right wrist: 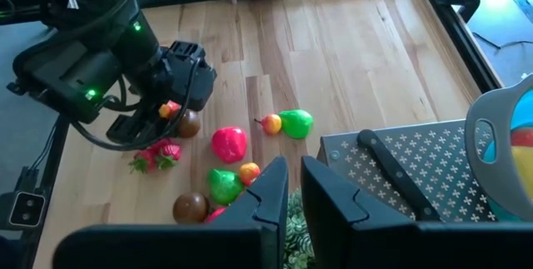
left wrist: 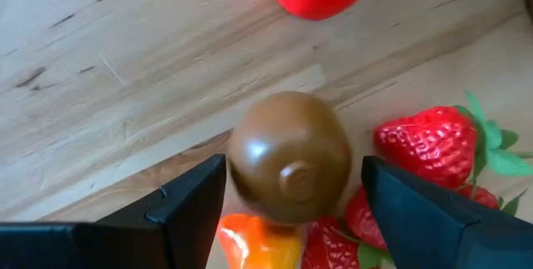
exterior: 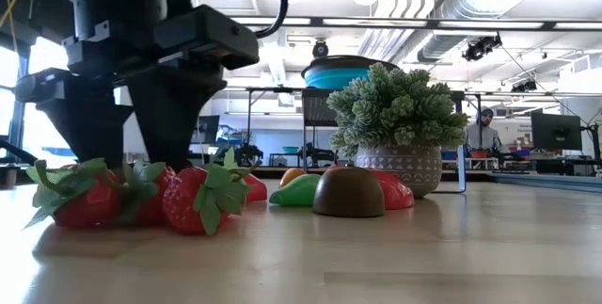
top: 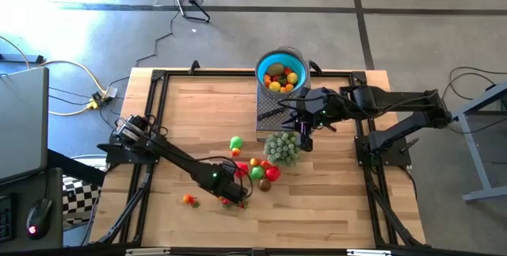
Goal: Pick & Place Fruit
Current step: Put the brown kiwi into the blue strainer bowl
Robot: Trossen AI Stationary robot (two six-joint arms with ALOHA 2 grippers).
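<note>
Strawberries (exterior: 141, 196) crowd the low view's front, the left tool (left wrist: 287, 211) planted among them. Its jaws stand wide, bracketing a brown fruit (left wrist: 289, 167) on the counter (top: 333, 200) but not yet pinching it. This is the grasp step: next it must close, lift, and carry to the blue bowl (top: 261, 66). The right tool (right wrist: 290, 187) hovers shut beside the bushy cluster (top: 283, 147), empty.

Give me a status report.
Left tool open astride a glossy brown round toy fruit. Right tool shut, waiting above the table. Red toy strawberries crowd alongside.
</note>
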